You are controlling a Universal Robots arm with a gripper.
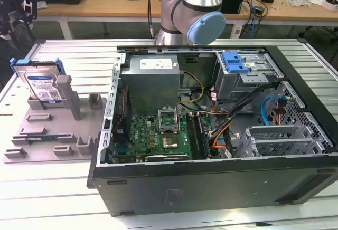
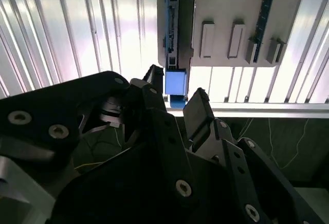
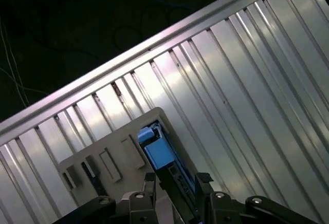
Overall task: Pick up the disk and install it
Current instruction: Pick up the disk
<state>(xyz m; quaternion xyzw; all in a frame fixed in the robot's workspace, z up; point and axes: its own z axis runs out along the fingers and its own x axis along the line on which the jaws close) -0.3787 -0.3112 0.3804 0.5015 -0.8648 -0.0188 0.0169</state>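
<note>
gripper (image 2: 176, 88): part open, hovers over disk (image 2: 179, 34), holds nothing
disk: upright in gray holder (image 1: 58, 135)
risk: off-centre closing may tilt or jam disk in holder

One disk (image 1: 42, 85), one grey holder (image 1: 53, 137), one open computer case (image 1: 211, 188), one gripper (image 2: 176, 88).

Disk (image 1: 43, 85): flat silver drive with a white-and-blue label on its face and a blue bracket framing its edges. It stands on one edge, leaning back, slotted into a grey holder (image 1: 53, 135). In both wrist views it shows edge-on, out beyond the gripper (image 2: 176, 93). It is lined up with the gap between the spread fingers and clear of both.
</note>
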